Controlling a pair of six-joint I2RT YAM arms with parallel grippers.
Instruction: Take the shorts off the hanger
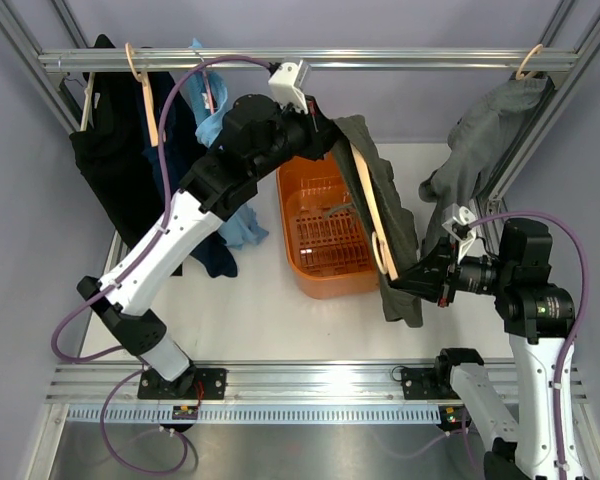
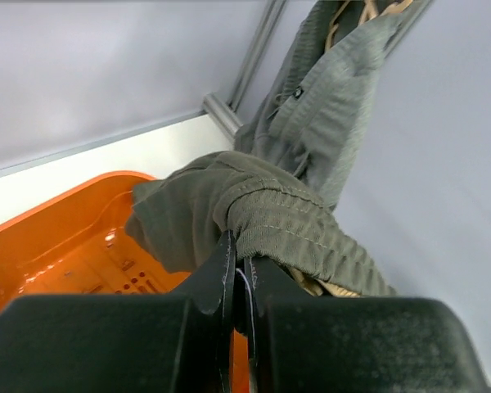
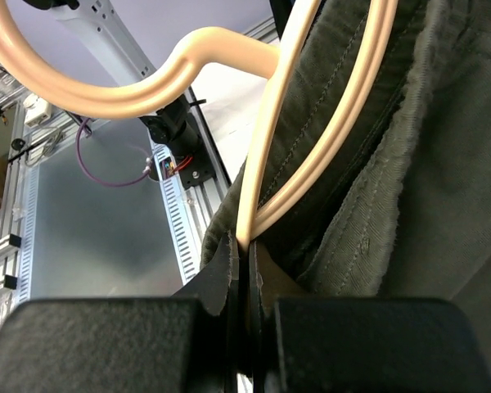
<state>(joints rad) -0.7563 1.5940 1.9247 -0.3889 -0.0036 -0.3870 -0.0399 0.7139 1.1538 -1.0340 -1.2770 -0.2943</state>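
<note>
Left end effector (image 2: 236, 278) clamps shut on the dark olive-green fabric shorts (image 2: 286, 221), right end effector (image 3: 245, 258) pinches the pale beige wooden hanger (image 3: 311, 123), three o'clock of the orange plastic basket (image 1: 285, 215); a snagging tug could wrench the hanger loose.

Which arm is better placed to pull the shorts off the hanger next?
Left, likely. The left hand is shut on the shorts' waistband near the orange basket, free to drag it off; the right hand only clamps the hanger.
</note>
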